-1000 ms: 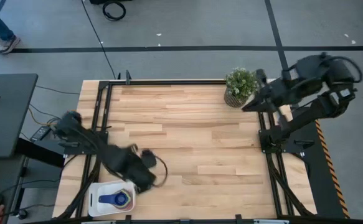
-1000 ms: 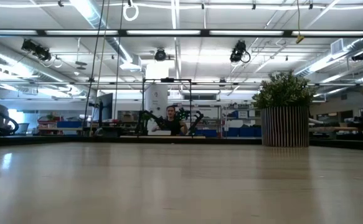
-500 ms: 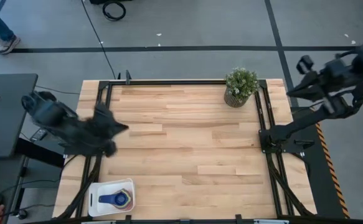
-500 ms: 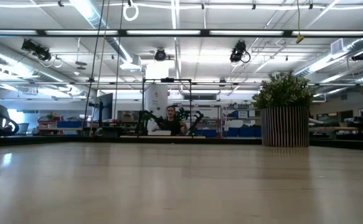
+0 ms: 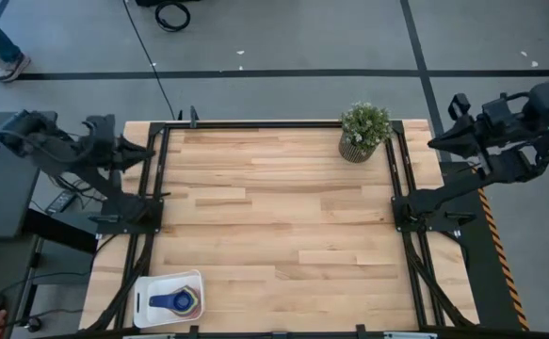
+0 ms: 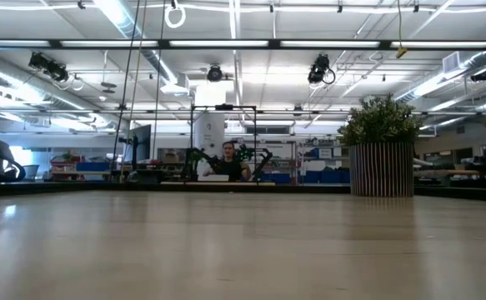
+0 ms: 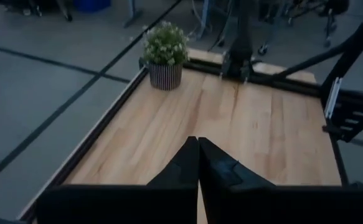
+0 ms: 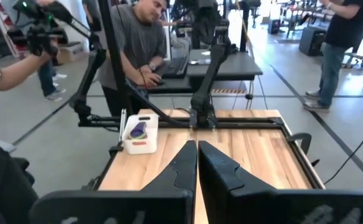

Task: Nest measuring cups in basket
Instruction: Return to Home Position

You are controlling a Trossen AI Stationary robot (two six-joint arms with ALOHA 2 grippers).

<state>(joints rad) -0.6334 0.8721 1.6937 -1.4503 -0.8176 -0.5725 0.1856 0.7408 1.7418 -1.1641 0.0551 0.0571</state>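
The white basket sits at the table's near left corner, and it also shows in the right wrist view. The measuring cups lie nested in it. A bright blue one is on top, with yellow and green rims showing around it; the others are hidden beneath. My left gripper, shut, hangs over the table's far left edge, well away from the basket. My right gripper, shut, is off the table's far right corner.
A potted plant stands near the far right corner, and is seen too in the low view. Dark frame rails run along the left and right edges. People stand beyond the left edge. Bare wood lies between the basket and the plant.
My left arm has swung up from beside the basket at the near left corner and drawn back to the far left edge. My right arm has pulled away from the plant, off the table's right side. The basket and cups have stayed put.
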